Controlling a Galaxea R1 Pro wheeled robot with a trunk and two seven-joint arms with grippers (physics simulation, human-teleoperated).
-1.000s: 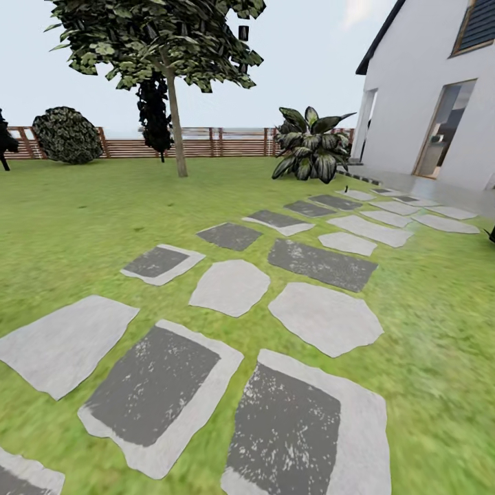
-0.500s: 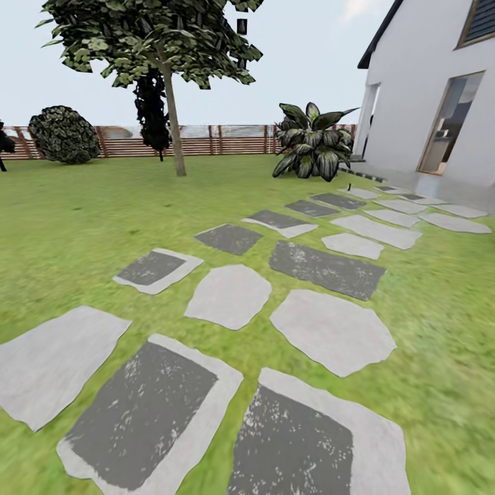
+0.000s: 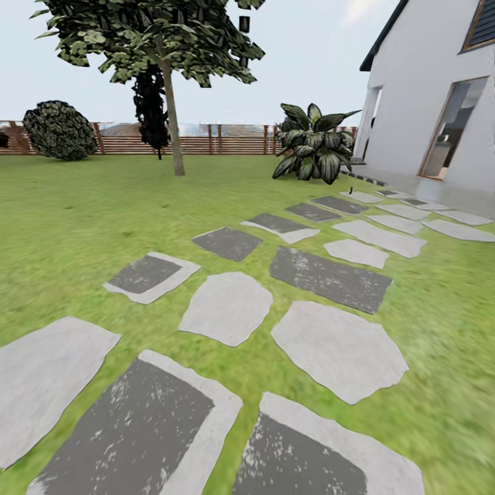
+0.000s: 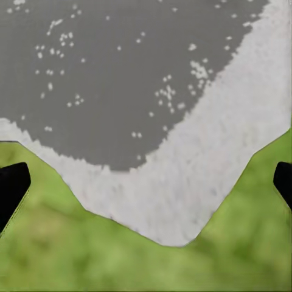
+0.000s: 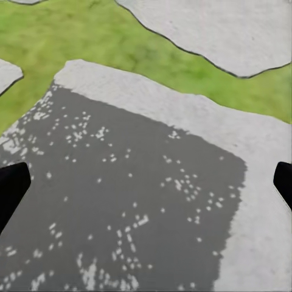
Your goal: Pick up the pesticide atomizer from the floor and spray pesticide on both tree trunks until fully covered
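Robot out on the garden lawn [image 3: 75, 206], among grey paving slabs [image 3: 227, 306].
A tree [image 3: 155, 34] with its slim grey-brown trunk [image 3: 172, 124] stands far ahead by the slat fence [image 3: 227, 141]. Left claw [image 4: 146, 182] and right claw [image 5: 146, 185] hang spread wide and empty over slabs.

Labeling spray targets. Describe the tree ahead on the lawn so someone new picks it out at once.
Start at the brown slat fence across the far edge of the lawn. Just in front of it, left of centre, stands the tree, its thin bare grey-brown trunk leaning slightly. Unlike the round bush to its left and the broad-leaved plant by the house, it has a spreading canopy high overhead.
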